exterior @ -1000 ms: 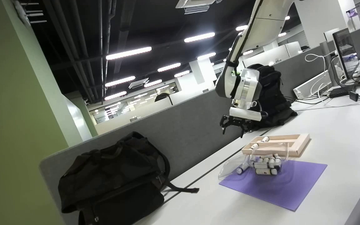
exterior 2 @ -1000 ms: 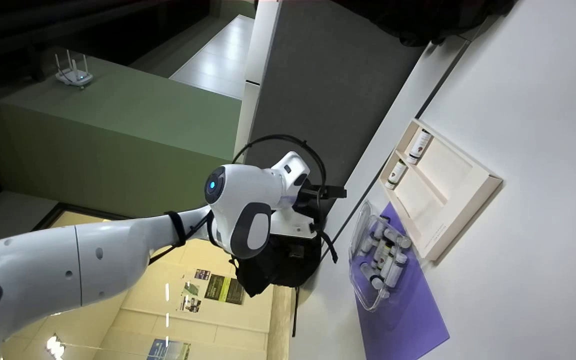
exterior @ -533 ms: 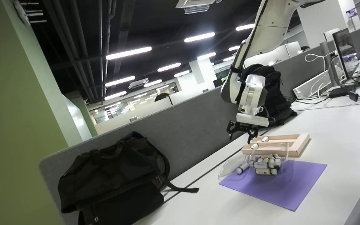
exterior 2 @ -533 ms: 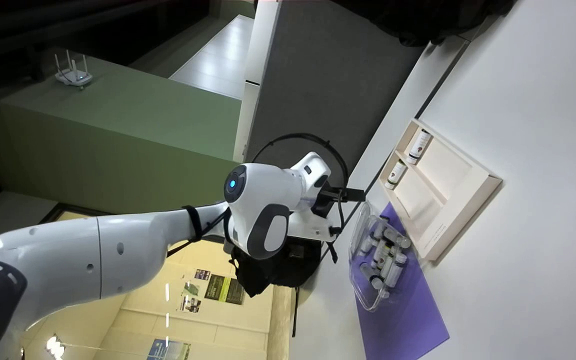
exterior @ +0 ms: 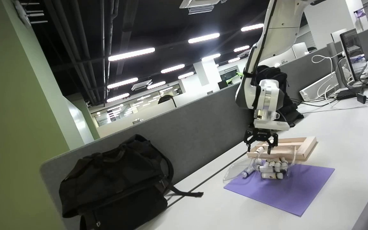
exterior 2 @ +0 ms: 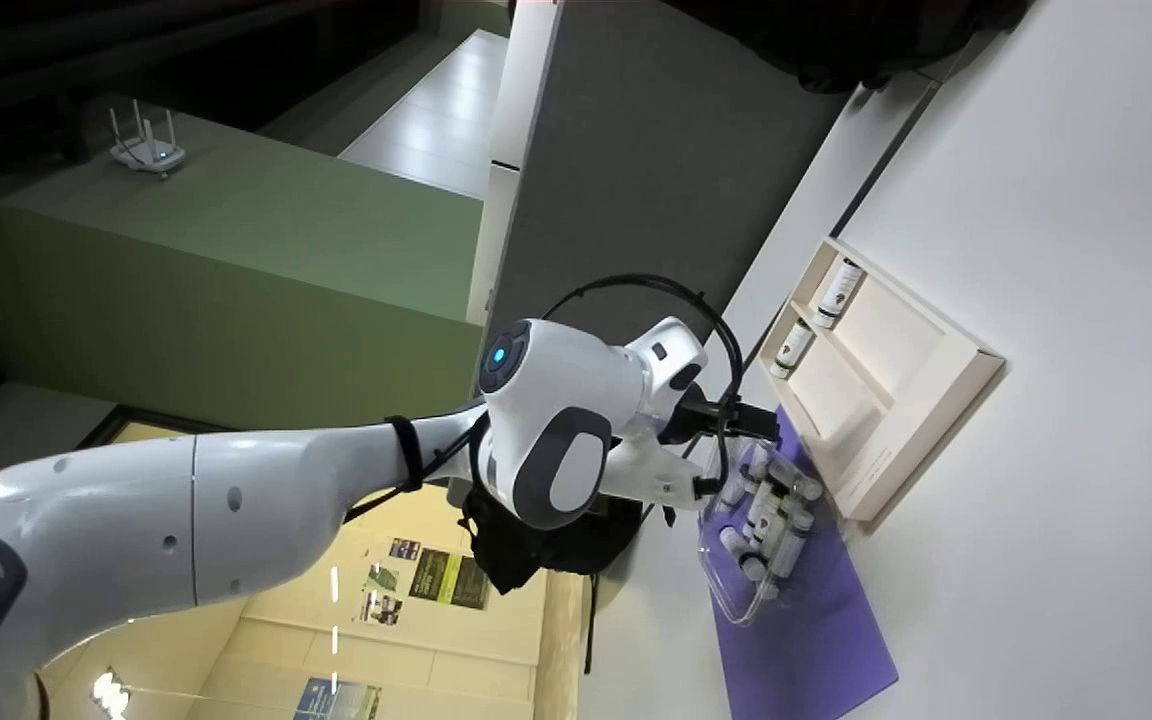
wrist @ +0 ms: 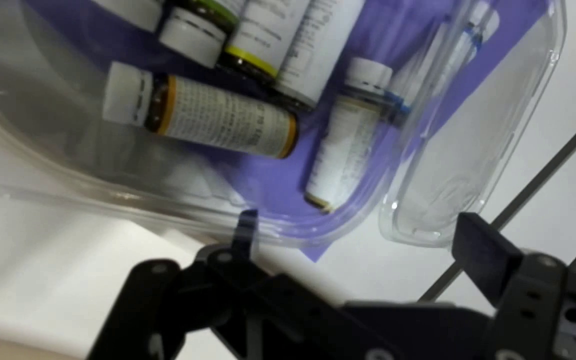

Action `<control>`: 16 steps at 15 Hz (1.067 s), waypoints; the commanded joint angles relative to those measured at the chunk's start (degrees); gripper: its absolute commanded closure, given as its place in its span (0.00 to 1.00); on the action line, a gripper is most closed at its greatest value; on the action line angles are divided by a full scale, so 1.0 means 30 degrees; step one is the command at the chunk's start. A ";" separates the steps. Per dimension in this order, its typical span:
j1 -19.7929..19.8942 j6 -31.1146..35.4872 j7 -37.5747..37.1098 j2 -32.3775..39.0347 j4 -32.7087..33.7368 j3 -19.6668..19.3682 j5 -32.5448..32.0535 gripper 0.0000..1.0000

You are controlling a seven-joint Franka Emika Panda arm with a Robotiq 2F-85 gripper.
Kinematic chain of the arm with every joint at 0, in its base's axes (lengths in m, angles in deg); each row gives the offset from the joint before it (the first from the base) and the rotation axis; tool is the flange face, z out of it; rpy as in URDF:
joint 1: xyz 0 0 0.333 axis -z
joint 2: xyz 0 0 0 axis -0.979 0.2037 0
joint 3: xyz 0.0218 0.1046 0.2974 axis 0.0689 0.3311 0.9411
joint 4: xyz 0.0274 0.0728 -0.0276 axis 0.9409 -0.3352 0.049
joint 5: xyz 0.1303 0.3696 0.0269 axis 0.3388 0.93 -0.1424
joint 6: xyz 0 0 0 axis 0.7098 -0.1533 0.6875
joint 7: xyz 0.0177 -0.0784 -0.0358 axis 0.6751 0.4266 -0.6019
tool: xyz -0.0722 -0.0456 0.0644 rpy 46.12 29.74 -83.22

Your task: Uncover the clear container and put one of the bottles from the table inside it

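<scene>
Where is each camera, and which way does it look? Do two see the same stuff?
An exterior view: stands away from the arm, tilted, facing across the table to the grey partition; arm and open gripper show.
An exterior view: apart from the arm, tipped sideways, facing the wooden tray and grey partition; the arm looks big.
Wrist view: at the arm's end, looking down at bottles and the clear container; fingers show.
Both exterior views share: arm, wooden tray, purple mat.

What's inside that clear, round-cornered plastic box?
Inside the clear plastic box lie several small cylindrical white-capped bottles. Some partly cover others, so I can't see those parts or count surely.
</scene>
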 commanded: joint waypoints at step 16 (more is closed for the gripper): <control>-0.1714 -0.6672 -0.1594 -0.1673 -0.1082 -0.1927 -0.0495 0.00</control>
